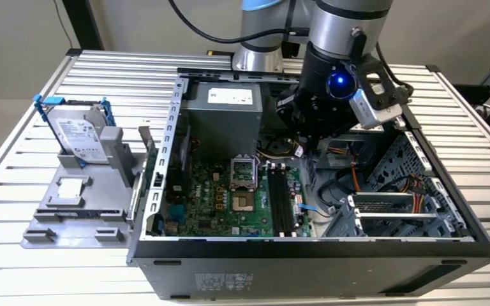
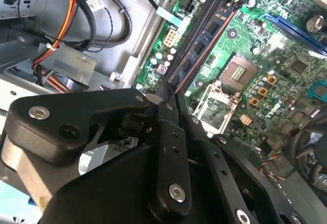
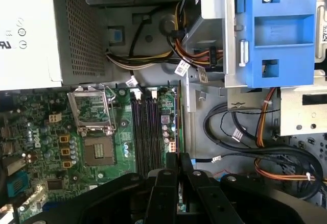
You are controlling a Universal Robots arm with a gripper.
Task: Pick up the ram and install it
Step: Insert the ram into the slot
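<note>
The drive wears a white label with dark print and stands upright in a blue bracket on a grey stand, at the exterior view's left, well apart from the case. The supply inside the case has a white label on its top face. In the first wrist view its white side carries small dark marks. Small white tags hang on the cables there, and the case's front face has a pale sticker.

The gripper reaches down into the open case, above the green board and close to the black slots. In the second wrist view its fingers are pressed together at the tips, pinching the ram.

The ram is a long, thin stick seen nearly edge-on. It has a bluish face with dark rectangular chips in a row and a reddish-brown strip along one long edge. It runs out from the fingertips alongside the slots, parallel to them. It seems to hang just over them, though I cannot tell whether it touches one. In the first wrist view the four slots lie side by side beside the socket.
</note>
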